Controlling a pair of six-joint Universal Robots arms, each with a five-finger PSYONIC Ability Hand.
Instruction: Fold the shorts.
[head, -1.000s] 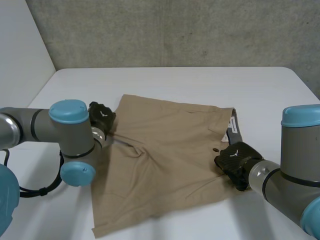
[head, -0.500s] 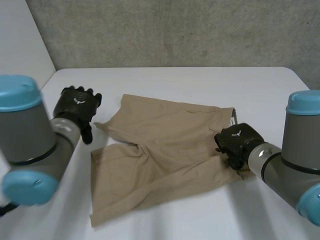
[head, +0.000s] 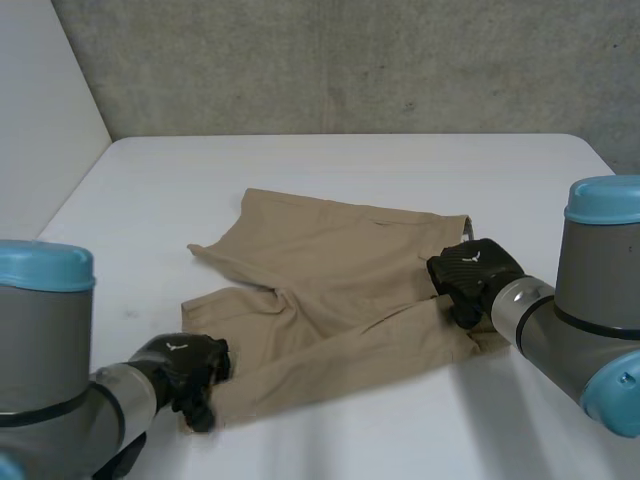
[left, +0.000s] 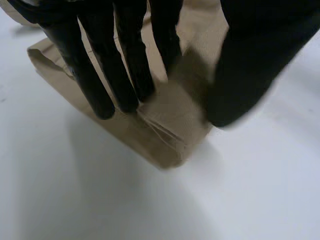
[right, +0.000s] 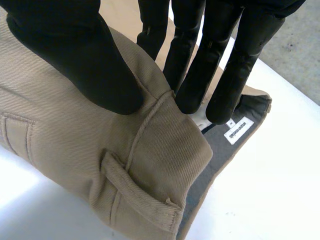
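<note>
- The left hand (head: 183, 366) was low over the near corner of the shorts (head: 330, 272), at the hem of the leg closest to the robot.
- In its wrist view, its fingers (left: 127, 70) were straight, with their tips down on the tan cloth. The thumb (left: 245, 75) was spread well apart from them, its tip at the cloth's edge. The hand had closed on nothing, and the hem corner (left: 172, 150) lay flat on the table between fingers and thumb.
- The right hand (head: 472, 276) was at the opposite side of the shorts, on the waistband (right: 150, 150).
- Its thumb (right: 80, 60) pressed on the outer face of the waistband and its fingers (right: 192, 65) stood just behind a raised ridge of the same cloth, so the waistband was pinched between them.
- Just beyond those fingertips the band was turned open, showing a grey lining (right: 227, 150) with a small white label (right: 236, 131). A belt loop (right: 132, 192) lay across the band nearer the camera.
- The shorts lay mostly spread on the white table (head: 350, 165), roughly in the middle. The waist was toward the robot's right and both legs pointed left, with a loose crease running between them.
- A grey concrete wall (head: 350, 60) stood behind the table's far edge.
</note>
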